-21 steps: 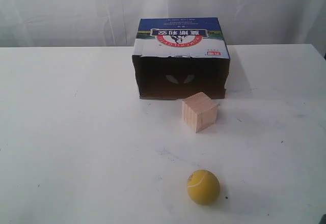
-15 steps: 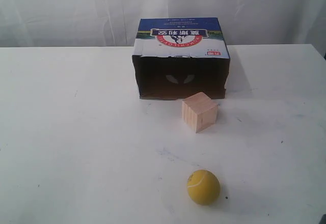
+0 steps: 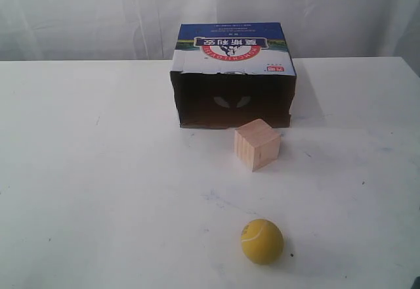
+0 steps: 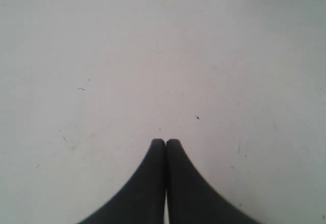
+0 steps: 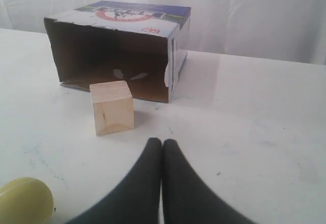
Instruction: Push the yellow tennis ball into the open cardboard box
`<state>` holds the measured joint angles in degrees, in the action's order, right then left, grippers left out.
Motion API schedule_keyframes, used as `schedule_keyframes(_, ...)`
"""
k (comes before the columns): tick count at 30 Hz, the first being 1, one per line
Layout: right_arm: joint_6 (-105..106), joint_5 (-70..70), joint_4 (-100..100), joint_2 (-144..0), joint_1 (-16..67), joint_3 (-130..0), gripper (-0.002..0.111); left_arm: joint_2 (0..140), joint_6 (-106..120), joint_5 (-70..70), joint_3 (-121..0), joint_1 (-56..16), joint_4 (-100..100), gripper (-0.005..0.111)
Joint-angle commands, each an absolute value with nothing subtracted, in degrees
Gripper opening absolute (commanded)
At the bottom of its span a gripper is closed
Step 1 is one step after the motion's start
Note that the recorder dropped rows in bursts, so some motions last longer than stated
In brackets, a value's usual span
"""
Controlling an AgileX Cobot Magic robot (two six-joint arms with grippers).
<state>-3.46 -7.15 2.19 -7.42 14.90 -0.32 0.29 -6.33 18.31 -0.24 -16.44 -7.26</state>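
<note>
Plainly, left claw (image 4: 166, 141) and right claw (image 5: 162, 141) each closed; yellow tennis ball (image 3: 262, 241) outside open cardboard box (image 3: 233, 59)

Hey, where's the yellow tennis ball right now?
In the exterior view the yellow tennis ball lies low and right of centre on the table, apart from the wooden cube that stands between it and the open cardboard box.

Matt cardboard box (image 3: 233, 72), wood cube (image 3: 257, 144).

Exterior and right wrist views both face the open cardboard box (image 3: 233, 59).
</note>
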Motion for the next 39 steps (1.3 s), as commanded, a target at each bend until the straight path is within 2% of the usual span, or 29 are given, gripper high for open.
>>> schedule_keyframes(1,-3.7,1.9,2.4,-7.2,14.7,0.0,0.000,0.0,-6.2,19.3,0.0,-16.7,-7.4,0.000)
schedule_keyframes(4,-5.1,9.9,2.6,-7.2,14.9,-3.1,0.000,0.0,-6.2,19.3,0.0,-16.7,-7.4,0.000)
schedule_keyframes(6,-5.2,9.0,2.9,-7.2,14.9,-6.4,0.000,0.0,-6.2,19.3,0.0,-16.7,-7.4,0.000)
schedule_keyframes(18,-5.2,-18.5,2.1,-7.2,14.9,-22.7,0.000,0.0,-6.2,19.3,0.0,-16.7,-7.4,0.000)
schedule_keyframes(24,-4.1,-30.0,-4.3,-8.0,14.9,-24.6,0.000,0.0,-6.2,19.3,0.0,-16.7,-7.4,0.000)
schedule_keyframes(39,13.0,-34.3,-25.1,-24.4,16.8,-24.6,0.000,0.0,-6.2,19.3,0.0,-16.7,-7.4,0.000)
